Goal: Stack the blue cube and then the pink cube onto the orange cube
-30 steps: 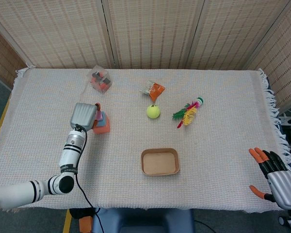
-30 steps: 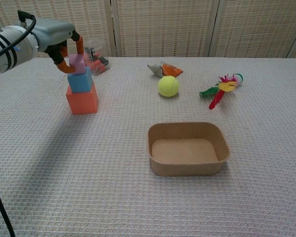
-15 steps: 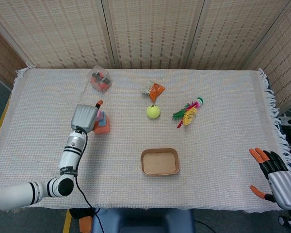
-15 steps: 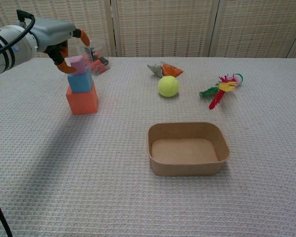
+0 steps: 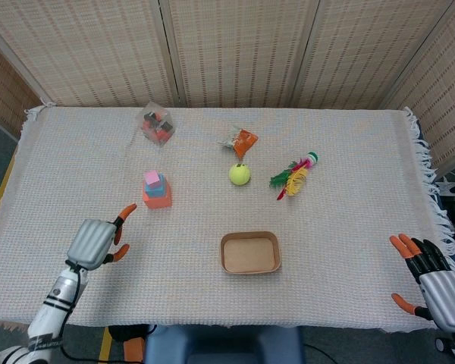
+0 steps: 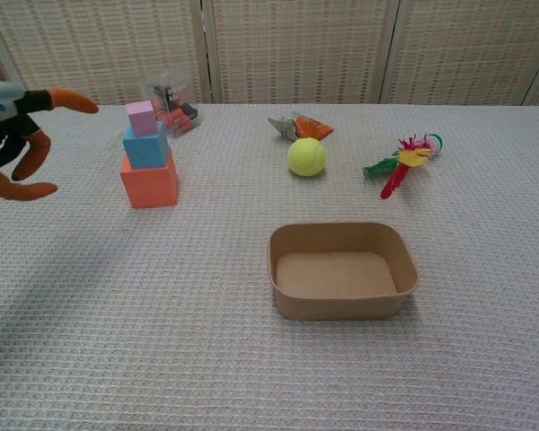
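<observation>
left hand [image 5: 97, 241] apart from pink cube [image 6: 141, 118]

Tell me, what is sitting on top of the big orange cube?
A smaller blue cube sits on the big orange cube, and a little pink cube sits on the blue one. The faces where they touch are covered.

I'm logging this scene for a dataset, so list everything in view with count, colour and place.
orange cube: one, orange, left part of the cloth, bottom of the stack
blue cube: one, blue, on the orange cube
pink cube: one, pink, on top of the blue cube
tennis ball: one, yellow-green, centre
cardboard tray: one, brown, near centre
feather toy: one, multicoloured, right of the ball
crumpled wrapper: one, orange and grey, behind the ball
clear bag: one, far left, small items inside
tablecloth: one, whitish
left hand: one, grey, orange-tipped fingers apart, empty
right hand: one, near right corner, fingers apart
</observation>
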You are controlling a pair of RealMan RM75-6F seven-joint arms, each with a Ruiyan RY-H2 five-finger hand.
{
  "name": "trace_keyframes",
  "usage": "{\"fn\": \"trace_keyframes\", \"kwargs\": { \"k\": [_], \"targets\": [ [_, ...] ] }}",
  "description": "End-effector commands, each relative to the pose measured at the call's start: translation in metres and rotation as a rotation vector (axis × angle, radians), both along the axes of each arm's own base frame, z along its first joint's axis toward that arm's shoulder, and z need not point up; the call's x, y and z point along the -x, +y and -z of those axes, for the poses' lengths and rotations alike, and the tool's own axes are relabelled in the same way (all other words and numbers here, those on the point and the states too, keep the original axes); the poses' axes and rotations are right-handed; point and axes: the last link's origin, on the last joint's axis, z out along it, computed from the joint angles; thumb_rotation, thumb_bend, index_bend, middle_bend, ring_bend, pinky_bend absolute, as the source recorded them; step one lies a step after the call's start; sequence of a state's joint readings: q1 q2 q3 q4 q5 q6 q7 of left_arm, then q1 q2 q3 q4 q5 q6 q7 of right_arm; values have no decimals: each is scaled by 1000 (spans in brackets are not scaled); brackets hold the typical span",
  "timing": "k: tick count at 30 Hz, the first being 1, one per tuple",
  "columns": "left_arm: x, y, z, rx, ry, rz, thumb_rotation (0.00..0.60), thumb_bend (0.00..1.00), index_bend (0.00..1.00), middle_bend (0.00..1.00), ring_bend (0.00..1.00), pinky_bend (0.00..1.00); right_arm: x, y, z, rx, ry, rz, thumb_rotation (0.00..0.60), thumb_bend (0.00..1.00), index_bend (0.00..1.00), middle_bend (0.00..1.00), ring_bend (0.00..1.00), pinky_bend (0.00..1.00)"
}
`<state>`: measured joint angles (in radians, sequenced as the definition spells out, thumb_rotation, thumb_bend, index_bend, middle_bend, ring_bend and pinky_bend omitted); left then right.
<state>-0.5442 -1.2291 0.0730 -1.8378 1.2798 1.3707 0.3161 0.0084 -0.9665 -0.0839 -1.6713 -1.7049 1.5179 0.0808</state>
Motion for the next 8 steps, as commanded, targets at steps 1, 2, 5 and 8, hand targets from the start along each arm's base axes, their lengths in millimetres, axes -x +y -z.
{"fn": "trace_keyframes", "kwargs": {
  "k": [1, 2, 5, 8],
  "targets": [
    [76, -104, -32, -76, -129, -49, 600, 318, 61, 42, 7, 176, -1, 2, 4, -9, 5, 1, 600, 99, 0, 0, 0, 0],
    [81, -111, -33, -92, -149, -45, 600, 319, 64, 42, 1, 166, -1, 2, 4, -8, 5, 3, 600, 99, 0, 0, 0, 0],
    [91, -118, -36, -80, -151, -34, 600, 321, 69, 44, 0, 154, -1, 4, 5, -5, 5, 9, 600, 99, 0, 0, 0, 0],
    [94, -115, -41, -108, -145, -29, 600, 323, 69, 44, 0, 154, -2, 6, 5, 9, -4, 12, 600, 99, 0, 0, 0, 0]
  ]
}}
